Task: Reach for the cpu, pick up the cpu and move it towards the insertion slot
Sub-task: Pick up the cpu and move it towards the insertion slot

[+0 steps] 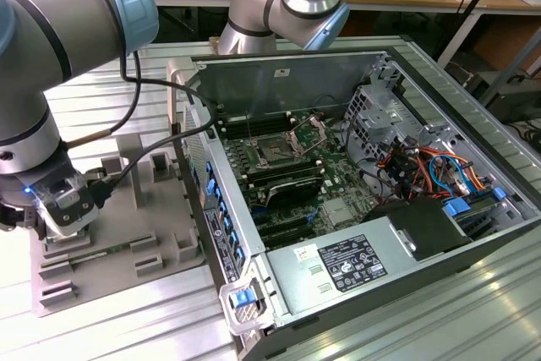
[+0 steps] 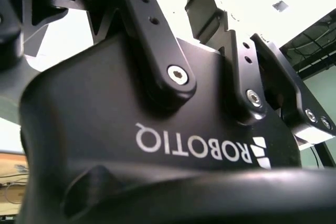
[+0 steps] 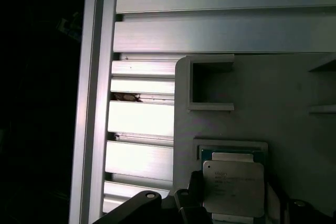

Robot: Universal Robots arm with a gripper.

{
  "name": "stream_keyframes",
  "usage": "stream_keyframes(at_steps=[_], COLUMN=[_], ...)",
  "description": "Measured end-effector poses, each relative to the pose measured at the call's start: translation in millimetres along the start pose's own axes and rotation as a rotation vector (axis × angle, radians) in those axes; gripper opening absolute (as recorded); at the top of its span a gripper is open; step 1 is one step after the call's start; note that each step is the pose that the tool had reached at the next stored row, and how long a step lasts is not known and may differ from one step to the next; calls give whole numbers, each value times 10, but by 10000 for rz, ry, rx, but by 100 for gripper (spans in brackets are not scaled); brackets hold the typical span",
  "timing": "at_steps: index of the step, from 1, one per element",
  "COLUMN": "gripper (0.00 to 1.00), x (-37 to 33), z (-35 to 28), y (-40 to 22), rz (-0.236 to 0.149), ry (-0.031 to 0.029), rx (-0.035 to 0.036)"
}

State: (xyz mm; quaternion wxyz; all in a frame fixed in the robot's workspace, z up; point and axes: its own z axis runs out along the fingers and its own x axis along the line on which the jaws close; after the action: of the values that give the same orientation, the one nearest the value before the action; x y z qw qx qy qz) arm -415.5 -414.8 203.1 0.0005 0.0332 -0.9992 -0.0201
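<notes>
Exterior view first: find the gripper [image 1: 66, 224] down low at that view's left, over a grey plastic fixture [image 1: 139, 200] lying on the slatted aluminium table [image 1: 127, 323]. Well apart from it, toward the exterior view's right, see the open computer case [image 1: 287, 73] with the motherboard flat inside and the insertion slot [image 1: 275, 152] near the board's middle: dark centre, silver frame, hinged bracket [image 1: 310, 131] tilted up just beside it. Note the long black memory slots [image 1: 292, 183] next to the socket and a silver power supply [image 1: 347, 264] at the near end of the case. Second wrist view next: look closely at the black housing [image 2: 131, 129] of the gripper, with bolted linkages [image 2: 178, 74] rising from it toward a bright ceiling; cannot tell from here how far open. First wrist view last: find the cpu [image 3: 233, 190], shiny whitish lid over a green edge, lying within a shallow square recess [image 3: 231, 142] of the grey fixture, table slats alongside. See the gripper right at the chip, dark metal close around its near end; cannot tell whether clamped on it or merely near.
</notes>
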Motion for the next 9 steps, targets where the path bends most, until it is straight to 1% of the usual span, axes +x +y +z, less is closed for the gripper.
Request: stream_keyframes(at_steps=[9], gripper=[55], x=[0], z=[-26], y=[1], rz=[0], ry=[0], rx=[0])
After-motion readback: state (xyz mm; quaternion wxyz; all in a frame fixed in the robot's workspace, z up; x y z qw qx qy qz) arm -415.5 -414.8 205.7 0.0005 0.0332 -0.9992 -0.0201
